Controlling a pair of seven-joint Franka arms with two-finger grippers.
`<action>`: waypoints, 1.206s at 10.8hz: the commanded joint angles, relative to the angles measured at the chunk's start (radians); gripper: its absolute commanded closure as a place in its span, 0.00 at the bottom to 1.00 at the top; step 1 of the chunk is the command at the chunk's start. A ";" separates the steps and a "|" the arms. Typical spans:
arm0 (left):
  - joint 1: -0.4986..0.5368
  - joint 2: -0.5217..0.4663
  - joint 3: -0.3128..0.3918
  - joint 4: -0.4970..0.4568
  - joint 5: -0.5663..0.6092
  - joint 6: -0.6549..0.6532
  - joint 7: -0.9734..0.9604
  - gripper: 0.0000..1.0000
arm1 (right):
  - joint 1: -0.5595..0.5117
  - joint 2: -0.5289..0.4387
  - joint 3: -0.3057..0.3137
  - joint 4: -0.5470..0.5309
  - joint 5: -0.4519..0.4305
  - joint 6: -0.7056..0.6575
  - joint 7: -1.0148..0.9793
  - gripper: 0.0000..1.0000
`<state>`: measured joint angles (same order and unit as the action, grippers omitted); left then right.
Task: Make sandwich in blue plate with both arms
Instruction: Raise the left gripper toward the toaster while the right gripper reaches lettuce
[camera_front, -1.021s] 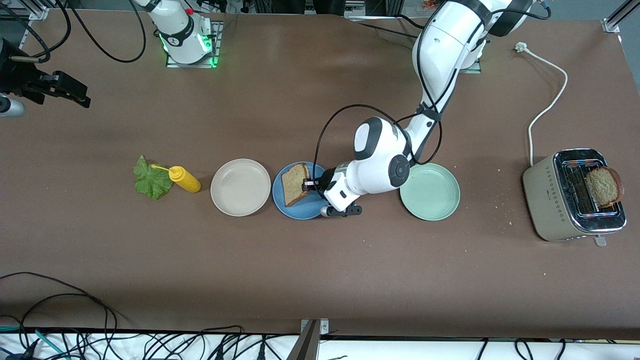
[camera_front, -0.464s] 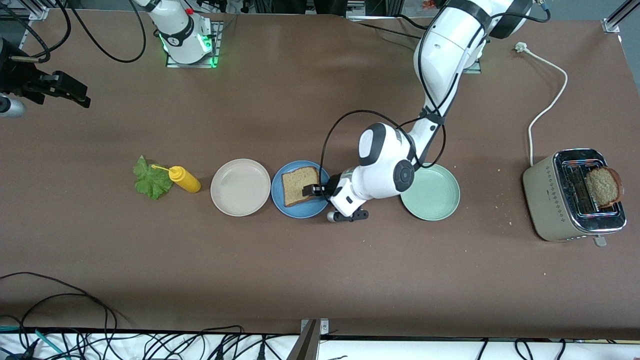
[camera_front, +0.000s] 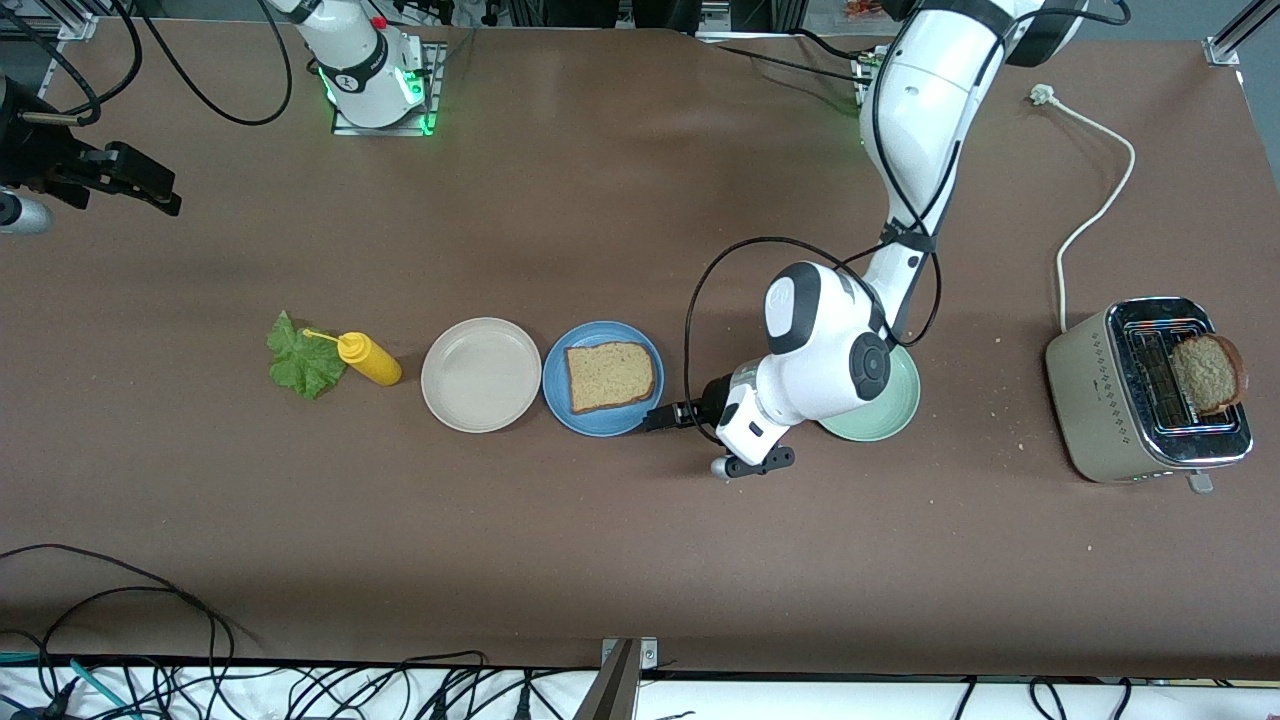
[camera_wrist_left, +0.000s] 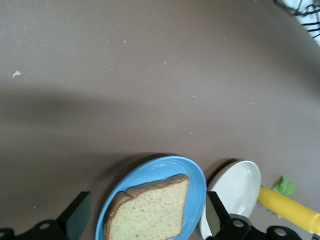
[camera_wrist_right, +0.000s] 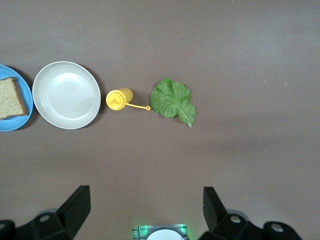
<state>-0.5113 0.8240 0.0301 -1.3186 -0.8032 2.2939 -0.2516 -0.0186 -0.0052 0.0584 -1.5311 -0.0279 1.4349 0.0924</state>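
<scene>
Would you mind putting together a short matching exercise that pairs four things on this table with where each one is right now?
Things:
1. bread slice
2. second bread slice
3. lettuce leaf
4. left gripper

Places:
A. sticking out of the toaster
B. on the bare table beside the yellow bottle
C. lying flat on the blue plate
D. open, at the blue plate's rim

Pairs: 1-C, 2-A, 3-B, 4-D

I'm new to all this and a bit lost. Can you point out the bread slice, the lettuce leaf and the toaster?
bread slice (camera_front: 610, 376), front view, middle of its top face
lettuce leaf (camera_wrist_right: 172, 100), right wrist view, middle of the leaf
toaster (camera_front: 1095, 405), front view, its beige side wall
</scene>
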 joint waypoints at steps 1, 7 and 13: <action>0.092 -0.124 0.010 -0.054 -0.024 -0.158 0.003 0.00 | 0.002 0.005 0.000 0.017 0.002 -0.010 0.003 0.00; 0.270 -0.621 0.011 -0.434 0.296 -0.201 0.005 0.00 | -0.021 0.070 -0.012 0.011 -0.007 -0.005 -0.191 0.00; 0.323 -0.871 0.011 -0.433 0.754 -0.531 0.000 0.00 | -0.080 0.215 -0.026 -0.047 -0.006 0.071 -0.260 0.00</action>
<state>-0.2146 0.0488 0.0505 -1.7229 -0.1621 1.8635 -0.2546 -0.0941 0.1776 0.0251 -1.5454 -0.0295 1.4466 -0.1567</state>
